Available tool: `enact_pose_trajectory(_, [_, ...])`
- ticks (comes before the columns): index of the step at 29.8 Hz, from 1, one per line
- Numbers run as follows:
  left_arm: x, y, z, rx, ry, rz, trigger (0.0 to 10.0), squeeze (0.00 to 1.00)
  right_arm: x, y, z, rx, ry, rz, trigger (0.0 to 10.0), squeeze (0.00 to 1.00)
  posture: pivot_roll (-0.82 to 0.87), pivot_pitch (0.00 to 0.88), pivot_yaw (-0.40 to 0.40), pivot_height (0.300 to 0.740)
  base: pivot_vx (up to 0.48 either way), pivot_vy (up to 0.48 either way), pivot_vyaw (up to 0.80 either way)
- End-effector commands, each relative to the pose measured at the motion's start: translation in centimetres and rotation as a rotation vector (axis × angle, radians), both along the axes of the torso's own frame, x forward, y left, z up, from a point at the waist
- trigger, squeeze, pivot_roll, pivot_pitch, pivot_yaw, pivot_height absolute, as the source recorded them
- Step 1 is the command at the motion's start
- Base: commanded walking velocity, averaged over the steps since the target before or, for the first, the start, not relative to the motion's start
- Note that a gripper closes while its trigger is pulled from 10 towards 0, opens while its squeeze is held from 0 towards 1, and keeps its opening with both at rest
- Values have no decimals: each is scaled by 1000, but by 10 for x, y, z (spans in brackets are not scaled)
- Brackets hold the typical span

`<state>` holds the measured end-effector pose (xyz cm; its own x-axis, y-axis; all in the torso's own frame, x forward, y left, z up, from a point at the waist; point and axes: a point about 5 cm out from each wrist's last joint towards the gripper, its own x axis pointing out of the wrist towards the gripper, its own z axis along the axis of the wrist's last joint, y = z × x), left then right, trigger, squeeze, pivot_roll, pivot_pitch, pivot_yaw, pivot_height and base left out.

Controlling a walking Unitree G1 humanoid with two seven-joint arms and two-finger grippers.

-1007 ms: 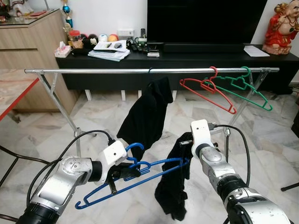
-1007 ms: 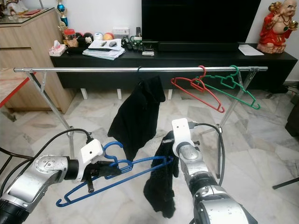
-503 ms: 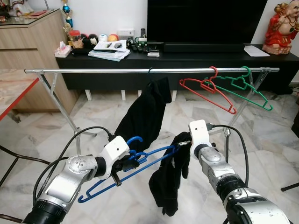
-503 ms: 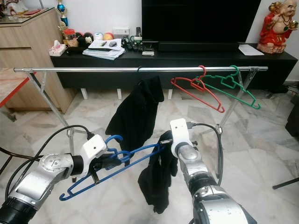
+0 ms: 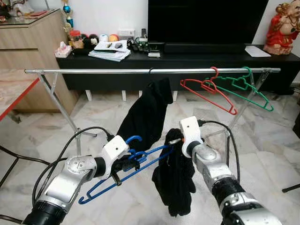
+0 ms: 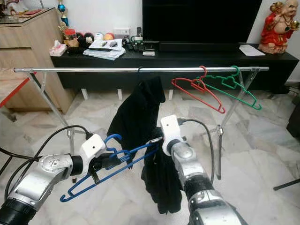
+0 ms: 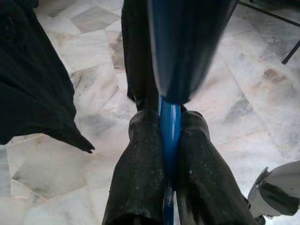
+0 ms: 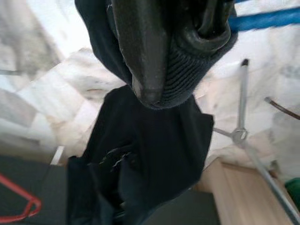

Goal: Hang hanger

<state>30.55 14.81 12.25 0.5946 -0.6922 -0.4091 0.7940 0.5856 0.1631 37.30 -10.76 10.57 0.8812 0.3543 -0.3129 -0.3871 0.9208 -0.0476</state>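
Observation:
My left gripper (image 5: 132,161) is shut on a blue hanger (image 5: 123,175), held low and tilted in front of the silver rail (image 5: 93,71). In the left wrist view both fingers (image 7: 140,159) press on the blue hanger (image 7: 169,124). My right gripper (image 5: 174,143) is shut on a black garment (image 5: 174,180) that hangs at the hanger's right end. The right wrist view has the garment (image 8: 140,154) bunched over a finger (image 8: 140,47), with a bit of blue hanger (image 8: 262,21) beside it. Another black garment (image 5: 147,115) hangs from the rail's middle.
A red hanger (image 5: 206,91) and a green hanger (image 5: 243,89) hang at the rail's right end. Behind stands a black TV console (image 5: 197,61) with clutter. A wooden cabinet (image 5: 33,51) is at the back left, a red-edged table (image 5: 11,101) at the left. Marble floor lies below.
My right gripper has moved left and slightly up with the black garment, bringing it onto the right end of the blue hanger. The left gripper and hanger have hardly moved.

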Motion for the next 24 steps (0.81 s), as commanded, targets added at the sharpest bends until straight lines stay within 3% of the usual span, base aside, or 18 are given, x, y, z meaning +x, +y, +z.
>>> enact_pose_trajectory(1, [4,2,6,5,-32,18,10000,0,3,5,12,29,-41,10,10000,0,64,14,7,740,0,0,0])
enact_pose_trajectory(7, [13,5,8,21,-76,99,10000,0,-2,10,13,60,-47,-17,10000,0,62,15,7,740,0,0,0])
enact_pose_trajectory(8, [17,6,8,33,-85,133,10000,0,-4,7,12,67,-45,-73,10000,0,61,15,9,740,0,0,0])
enact_pose_trajectory(14, [18,8,5,64,-84,141,10000,0,-6,-1,13,70,-52,-149,10000,0,58,14,11,740,0,0,0])
enact_pose_trajectory(24, [18,7,4,59,-87,147,10000,0,-10,10,19,83,-47,-91,10000,0,59,12,12,740,0,0,0])
